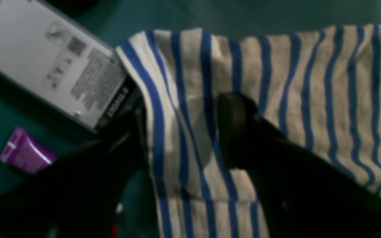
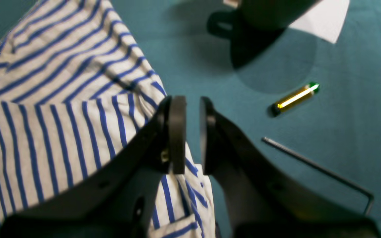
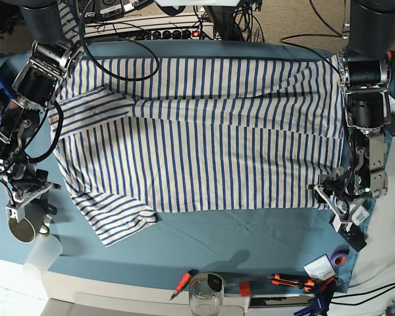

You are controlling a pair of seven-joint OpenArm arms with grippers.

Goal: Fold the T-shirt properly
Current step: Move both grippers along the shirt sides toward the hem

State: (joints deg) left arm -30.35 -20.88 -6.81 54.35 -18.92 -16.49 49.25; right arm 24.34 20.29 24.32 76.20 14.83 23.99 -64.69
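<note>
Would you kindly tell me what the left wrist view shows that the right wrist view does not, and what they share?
Only the left wrist view shows a grey labelled box and a purple object, with the left claw open astride the shirt's edge. Only the right wrist view shows a yellow-green pen, a metal hex key and the right claw, narrowly parted. Both show the T-shirt on the teal table cloth.

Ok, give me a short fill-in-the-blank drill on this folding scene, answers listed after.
1. The T-shirt has narrow ___ stripes on cream-white.
2. The left claw stands over the shirt's edge with its jaws ___.
3. Right of the right claw, a thin metal rod lies on the teal ___.
4. In the left wrist view, a small ___ tube lies beside the shirt.

Missing words: blue; open; cloth; purple
</note>
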